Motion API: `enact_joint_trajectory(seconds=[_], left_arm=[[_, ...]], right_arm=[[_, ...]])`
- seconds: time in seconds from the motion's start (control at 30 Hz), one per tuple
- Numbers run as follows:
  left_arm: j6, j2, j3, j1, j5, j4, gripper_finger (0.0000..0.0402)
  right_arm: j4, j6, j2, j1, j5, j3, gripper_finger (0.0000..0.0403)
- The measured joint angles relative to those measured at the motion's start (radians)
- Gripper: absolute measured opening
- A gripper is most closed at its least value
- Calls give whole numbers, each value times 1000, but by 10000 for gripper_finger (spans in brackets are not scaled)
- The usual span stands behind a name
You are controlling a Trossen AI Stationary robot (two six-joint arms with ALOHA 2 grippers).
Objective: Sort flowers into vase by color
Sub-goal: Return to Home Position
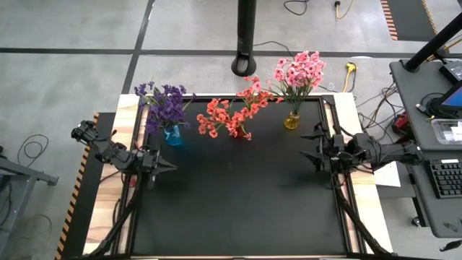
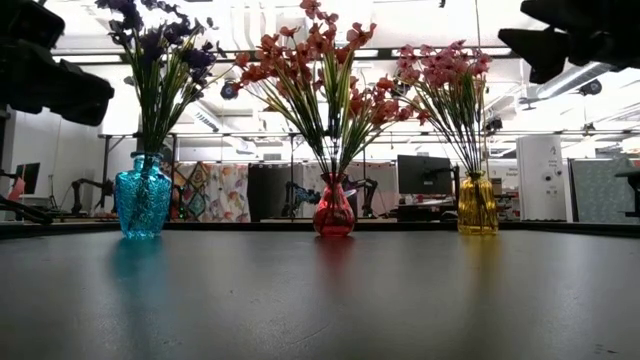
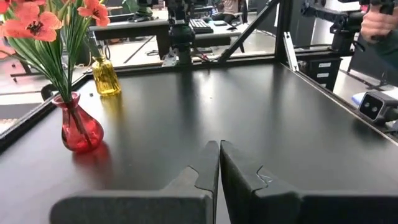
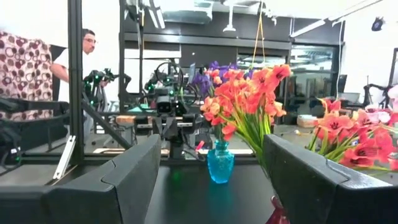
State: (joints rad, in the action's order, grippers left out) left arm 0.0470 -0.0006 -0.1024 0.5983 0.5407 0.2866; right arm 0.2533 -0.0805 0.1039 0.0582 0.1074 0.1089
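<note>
Long-stemmed purple, red and pink fake flowers (image 1: 229, 115) stand upright in glass vases (image 1: 173, 135), far from both claws; left gripper (image 1: 169, 167) is pressed together, right gripper (image 1: 309, 146) spread apart

The left pincer (image 3: 217, 146) and right pincer (image 4: 210, 148) have broad matte charcoal fingers (image 3: 249, 186) on dark, knobbly arms (image 1: 115, 153).

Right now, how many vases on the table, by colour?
Blue vase: 1
Red vase: 1
Yellow vase: 1
Total: 3
</note>
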Motion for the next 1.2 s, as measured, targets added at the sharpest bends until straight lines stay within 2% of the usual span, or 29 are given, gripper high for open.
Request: enact_joint_trajectory(seconds=[0.27, 0.47, 0.7, 0.97, 1.2], left_arm=[[52, 6, -2, 0, -76, 18, 0], [70, 4, -3, 0, -144, 20, 0], [144, 3, -3, 0, -125, 20, 0], [345, 5, -2, 0, -108, 20, 0], [355, 7, 0, 0, -104, 2, 0]], right_arm=[[-53, 28, -104, 0, -1, -74, 274], [-31, 18, -93, 0, -3, -97, 274], [-30, -17, -93, 0, 51, -97, 274], [-46, -24, -86, 0, 51, -97, 274], [-43, -25, -82, 0, 51, -97, 274]])
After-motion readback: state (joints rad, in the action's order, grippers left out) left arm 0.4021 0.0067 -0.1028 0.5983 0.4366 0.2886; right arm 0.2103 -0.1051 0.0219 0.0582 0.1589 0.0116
